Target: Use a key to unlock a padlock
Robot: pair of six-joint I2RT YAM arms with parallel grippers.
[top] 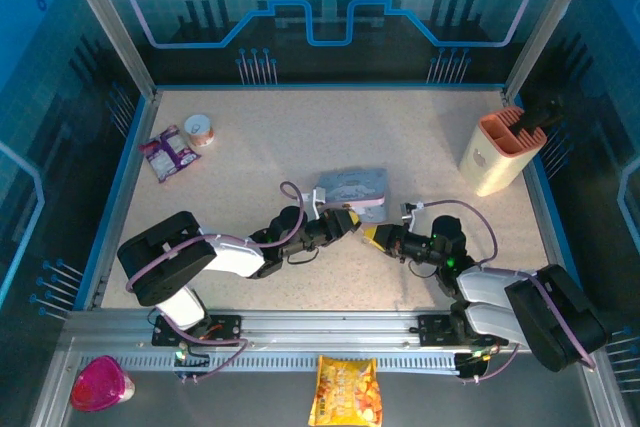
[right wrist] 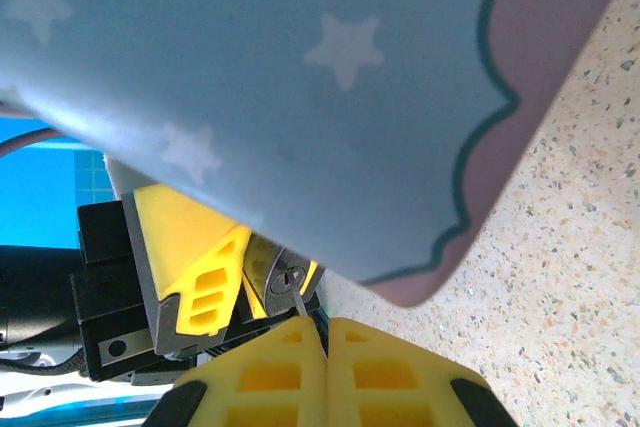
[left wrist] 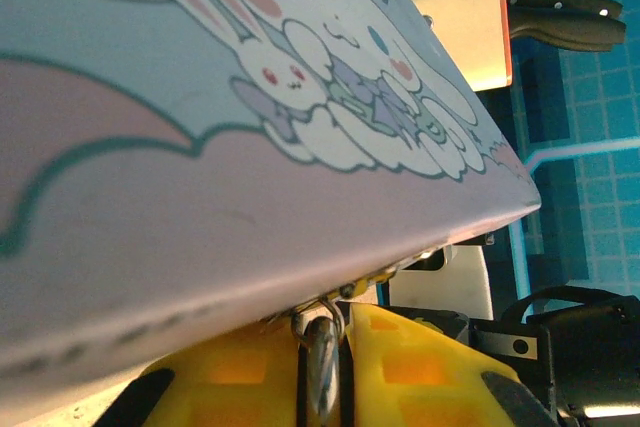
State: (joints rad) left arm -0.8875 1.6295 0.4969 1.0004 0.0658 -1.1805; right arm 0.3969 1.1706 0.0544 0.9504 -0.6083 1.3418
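Left claw (top: 350, 220) was clamped on the padlock (right wrist: 285, 274), held just under the tin (right wrist: 300, 67) edge. Right claw (right wrist: 326, 335) was pinched shut on the key (right wrist: 299, 299). The blade poked ahead of its tips, right at the keyhole; couldn't tell if seated. Risk: a slight misangle would skid the key off the keyway or twist it in the pinch. A hard push could shove the padlock out of the left grip.

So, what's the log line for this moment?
left gripper: padlock clamped | right gripper: key clamped, tip near keyhole | tin: adjacent
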